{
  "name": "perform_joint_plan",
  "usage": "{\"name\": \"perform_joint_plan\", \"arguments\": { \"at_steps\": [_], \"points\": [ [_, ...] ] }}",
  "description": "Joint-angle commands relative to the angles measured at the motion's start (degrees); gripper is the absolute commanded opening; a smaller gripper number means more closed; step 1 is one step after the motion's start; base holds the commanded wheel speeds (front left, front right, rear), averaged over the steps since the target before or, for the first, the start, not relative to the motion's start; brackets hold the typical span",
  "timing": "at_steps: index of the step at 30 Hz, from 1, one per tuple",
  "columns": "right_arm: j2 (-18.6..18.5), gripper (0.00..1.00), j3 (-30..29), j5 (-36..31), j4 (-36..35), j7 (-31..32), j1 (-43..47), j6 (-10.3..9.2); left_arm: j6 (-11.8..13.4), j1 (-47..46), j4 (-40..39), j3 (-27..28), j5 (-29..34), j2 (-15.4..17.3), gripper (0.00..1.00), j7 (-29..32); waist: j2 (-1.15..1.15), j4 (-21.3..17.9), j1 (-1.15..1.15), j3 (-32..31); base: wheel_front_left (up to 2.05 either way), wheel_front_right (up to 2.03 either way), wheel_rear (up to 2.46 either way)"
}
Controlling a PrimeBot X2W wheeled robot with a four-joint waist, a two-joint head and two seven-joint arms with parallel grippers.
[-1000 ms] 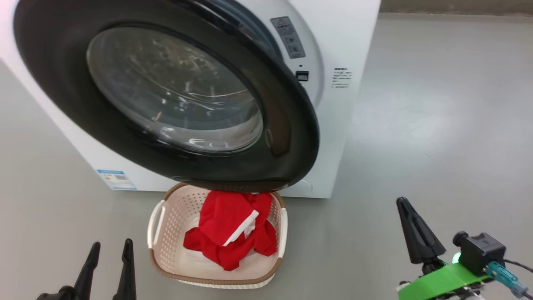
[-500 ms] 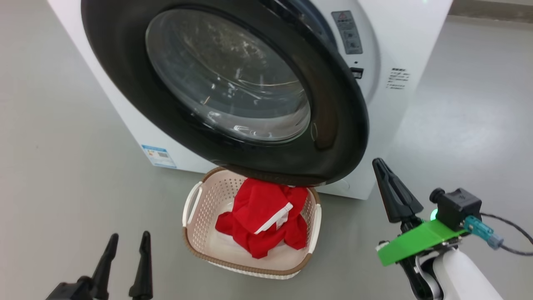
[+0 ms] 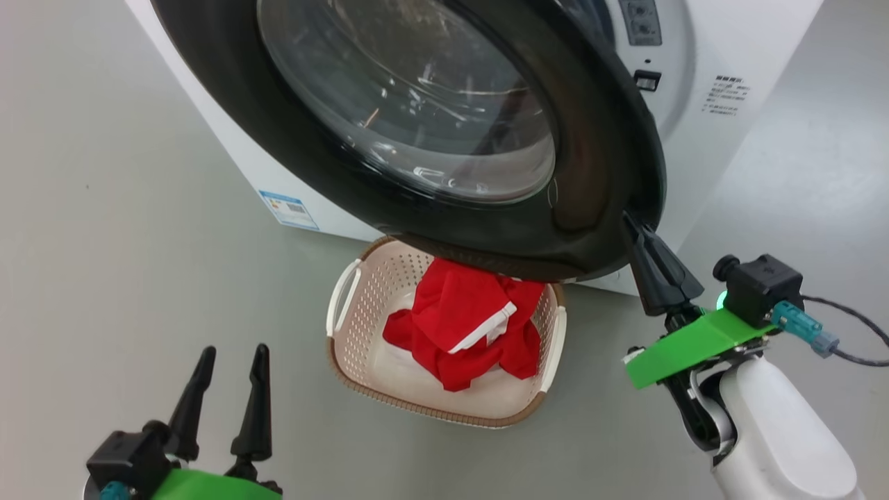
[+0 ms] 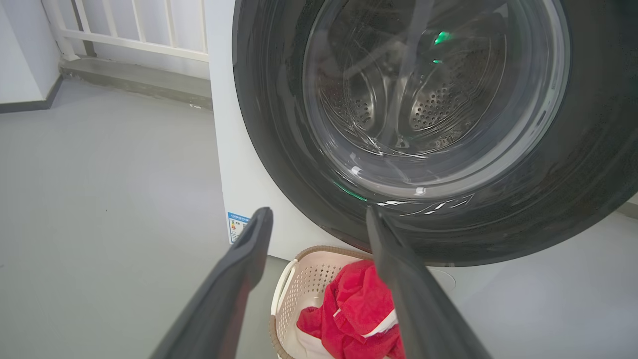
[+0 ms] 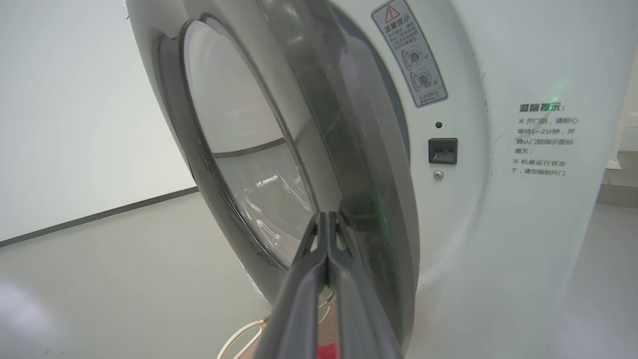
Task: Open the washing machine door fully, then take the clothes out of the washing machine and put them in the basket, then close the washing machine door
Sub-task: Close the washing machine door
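Right gripper [image 3: 630, 223] has both fingers pressed flat together, nothing between them. Its tip sits right at the outer edge of the washing machine door [image 3: 597, 139], on the lower side of the glossy black rim (actual contact can't be confirmed). In the right wrist view the closed tips [image 5: 326, 215] point at the door's [image 5: 349, 124] edge just beside a dark latch piece. The white washing machine [image 5: 523, 224] front lies beyond and to the right of them, with the latch socket [image 5: 442, 150] above. The door stands ajar, swung out from the front.

Left gripper [image 3: 235, 351] has its fingers spread apart and empty, held level well above the grey floor [image 3: 139, 278], well apart from the door. From its own camera, the gap between the fingers [image 4: 318, 212] frames the door's lower rim [image 4: 279, 124]. The steel drum shows through the glass.

The basket [image 3: 375, 292] sits on the floor ahead and to the right of the left gripper, and down-left of the right gripper, partly under the door. The red clothes [image 3: 465, 312] are heaped inside it, white trim up. They also show below the left fingers [image 4: 359, 304].
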Motion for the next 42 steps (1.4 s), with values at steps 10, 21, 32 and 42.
{"name": "perform_joint_plan", "arguments": {
  "at_steps": [10,21,32,42],
  "points": [
    [-0.5,0.00,-1.3,-0.9,-2.5,-0.4,-6.2,0.37,-0.3,-5.6,-1.4,0.8,-0.9,0.3,1.00,-0.4,0.00,0.3,0.00,6.8,0.00,0.00,0.00],
    [-0.7,0.00,-5.1,-2.5,-3.3,-0.4,-12.4,0.37,-0.3,-9.9,-1.1,-1.4,-2.3,0.2,1.00,-0.4,0.00,1.2,0.00,11.7,0.00,0.00,0.00],
    [-0.5,0.00,-8.3,-3.2,-4.2,-0.4,-16.0,0.37,-0.3,-11.1,-1.0,-2.4,-2.9,0.2,1.00,-0.4,0.00,1.6,0.00,13.0,0.00,0.00,0.00],
    [0.0,0.00,-7.6,-3.2,-3.9,-0.4,-15.7,0.37,-0.3,-11.4,-0.3,-2.6,-2.5,0.2,1.00,-0.4,0.00,1.0,0.00,11.9,0.00,0.00,0.00]
  ]
}}
